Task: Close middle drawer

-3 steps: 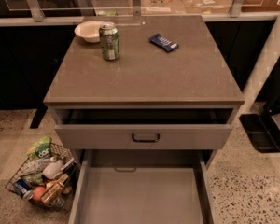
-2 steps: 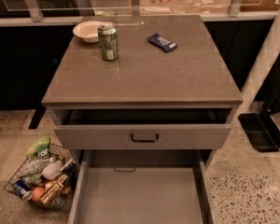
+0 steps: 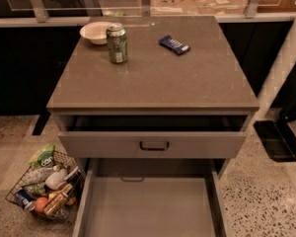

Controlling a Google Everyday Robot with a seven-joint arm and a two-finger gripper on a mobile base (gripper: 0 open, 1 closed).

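Observation:
The grey cabinet (image 3: 153, 83) fills the middle of the camera view. The uppermost drawer (image 3: 113, 144), with its dark bar handle (image 3: 154, 145), is pulled out a little. Below it the middle drawer (image 3: 148, 206) is pulled far out towards me. Its plain grey inside is open to view and holds nothing I can see. Its front and handle are cut off by the bottom edge of the view. The lowest drawer is hidden under it. My gripper is not in view.
On the cabinet top stand a green can (image 3: 117, 43), a white bowl (image 3: 95, 32) and a blue packet (image 3: 174, 44). A wire basket (image 3: 44, 189) of groceries sits on the floor at the left. A white slanted post (image 3: 286, 65) and a black tray (image 3: 274, 139) are at the right.
The view shifts very slightly. Both open drawers and the things on the cabinet top stay where they were.

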